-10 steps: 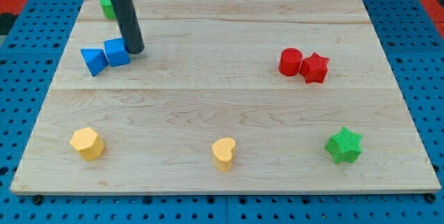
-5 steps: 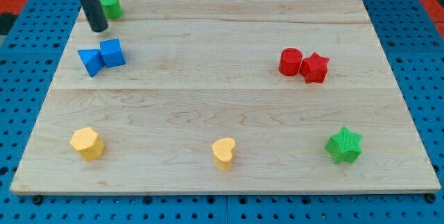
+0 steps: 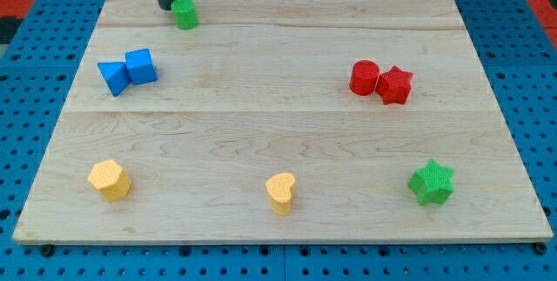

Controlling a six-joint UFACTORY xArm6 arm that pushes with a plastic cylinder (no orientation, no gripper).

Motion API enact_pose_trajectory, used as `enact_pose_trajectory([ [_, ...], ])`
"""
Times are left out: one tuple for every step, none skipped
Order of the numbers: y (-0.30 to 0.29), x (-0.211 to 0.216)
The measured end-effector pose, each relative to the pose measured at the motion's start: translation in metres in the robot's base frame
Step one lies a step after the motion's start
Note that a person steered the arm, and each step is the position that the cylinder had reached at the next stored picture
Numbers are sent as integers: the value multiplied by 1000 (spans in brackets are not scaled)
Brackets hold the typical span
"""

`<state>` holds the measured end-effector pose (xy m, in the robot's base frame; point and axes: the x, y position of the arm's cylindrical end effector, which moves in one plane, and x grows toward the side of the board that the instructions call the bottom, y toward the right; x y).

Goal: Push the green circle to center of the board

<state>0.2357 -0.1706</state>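
Note:
The green circle [image 3: 184,13] is a small green cylinder near the top left of the wooden board [image 3: 278,133]. My tip [image 3: 165,6] rests on the board just to the left of the green circle, touching or almost touching its left side. The dark rod rises from there out of the view's top.
A blue triangle [image 3: 113,77] and a blue cube [image 3: 142,66] touch each other at the left. A red cylinder [image 3: 365,77] and a red star [image 3: 394,84] touch at the right. A yellow hexagon [image 3: 110,180], a yellow heart [image 3: 280,192] and a green star [image 3: 432,183] lie along the bottom.
My tip moved from beside the blue cube up and round to the green circle's left. The green circle has slid to the right and slightly down. The blue cube and blue triangle have shifted slightly left. The other blocks have not moved.

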Motion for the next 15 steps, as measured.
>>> enact_pose_trajectory([
  [0, 31],
  [6, 39],
  [6, 33],
  [-20, 3],
  [-20, -36],
  [1, -36],
  [22, -36],
  [37, -36],
  [46, -33],
  [36, -22],
  [7, -22],
  [-1, -4],
  [1, 18],
  [22, 27],
  [44, 23],
])
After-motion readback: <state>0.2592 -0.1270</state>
